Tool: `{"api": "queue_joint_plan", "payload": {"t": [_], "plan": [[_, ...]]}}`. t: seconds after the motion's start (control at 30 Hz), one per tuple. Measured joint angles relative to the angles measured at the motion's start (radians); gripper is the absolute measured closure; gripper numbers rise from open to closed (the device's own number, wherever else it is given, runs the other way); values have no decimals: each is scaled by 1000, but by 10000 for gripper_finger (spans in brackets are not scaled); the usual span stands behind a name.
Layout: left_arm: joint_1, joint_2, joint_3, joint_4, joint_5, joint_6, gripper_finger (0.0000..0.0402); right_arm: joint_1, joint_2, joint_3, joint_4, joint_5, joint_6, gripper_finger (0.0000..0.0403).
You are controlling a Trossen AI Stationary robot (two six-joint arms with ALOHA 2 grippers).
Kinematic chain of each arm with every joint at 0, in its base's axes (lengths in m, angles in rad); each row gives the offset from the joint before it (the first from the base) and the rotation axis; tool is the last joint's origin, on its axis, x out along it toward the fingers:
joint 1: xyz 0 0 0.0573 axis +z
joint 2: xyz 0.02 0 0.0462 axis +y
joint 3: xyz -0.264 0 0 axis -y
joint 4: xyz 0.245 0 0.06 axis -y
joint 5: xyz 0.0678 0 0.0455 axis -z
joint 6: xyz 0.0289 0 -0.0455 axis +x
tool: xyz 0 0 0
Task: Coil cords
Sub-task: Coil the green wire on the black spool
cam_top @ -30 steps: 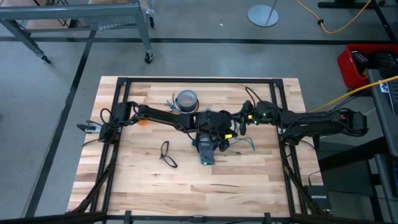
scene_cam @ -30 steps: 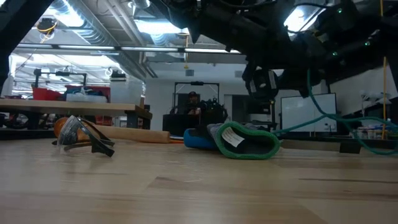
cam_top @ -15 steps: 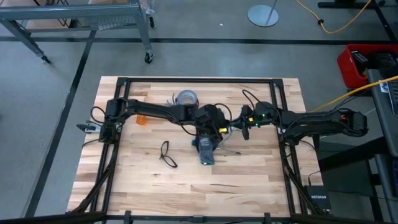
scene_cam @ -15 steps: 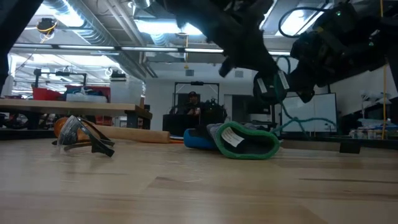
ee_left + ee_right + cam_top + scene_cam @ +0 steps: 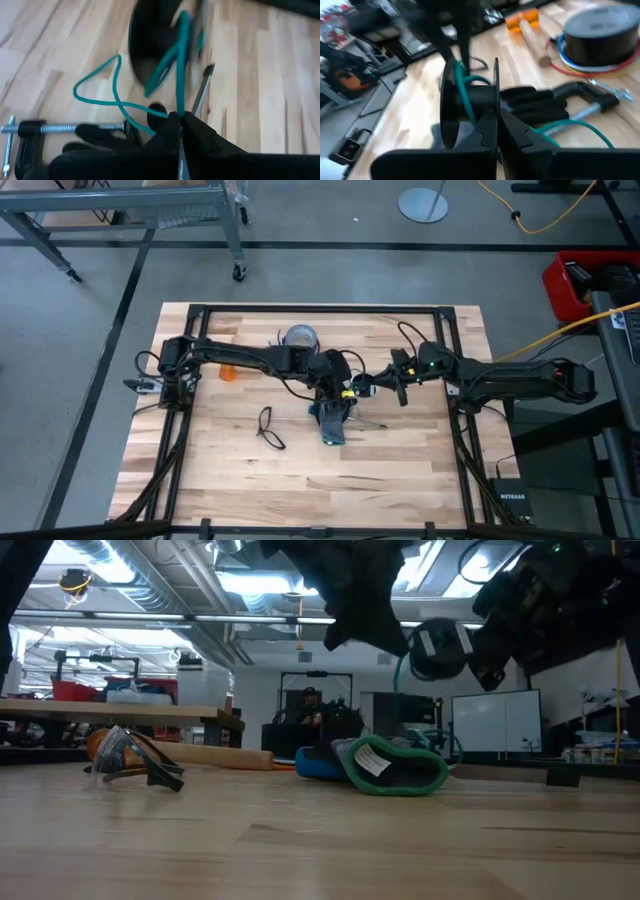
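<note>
Thin teal cord (image 5: 107, 95), looped loose, partly wound on black spool (image 5: 465, 107). Left gripper (image 5: 180, 122) pinches cord; right gripper (image 5: 497, 120) clamps spool.

grey concrete floor (image 5: 80, 380), metal cart (image 5: 130, 210) top left, ceiling lights (image 5: 250, 580), maybe a whiteboard (image 5: 495, 720) behind.

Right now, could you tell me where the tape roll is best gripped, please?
Probably its wall, from straight above, one finger in the centre hole: the tape roll lies flat with its hole facing up.
</note>
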Motion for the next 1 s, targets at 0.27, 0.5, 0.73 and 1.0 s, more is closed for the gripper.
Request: {"api": "queue_joint_plan", "payload": {"t": [0.27, 0.5, 0.73, 1.0], "plan": [[-6, 0, 0, 5, 0, 15, 401, 0, -50, 0, 10, -33, 2, 402], [-19, 0, 0, 119, -1, 57, 401, 0, -55, 0, 159, 23, 1, 402], [-27, 0, 0, 181, -32, 77, 401, 0, -55, 0, 262, 86, -1, 402], [-32, 0, 0, 181, -79, 75, 401, 0, -54, -2, 357, 166, -5, 402]]}}
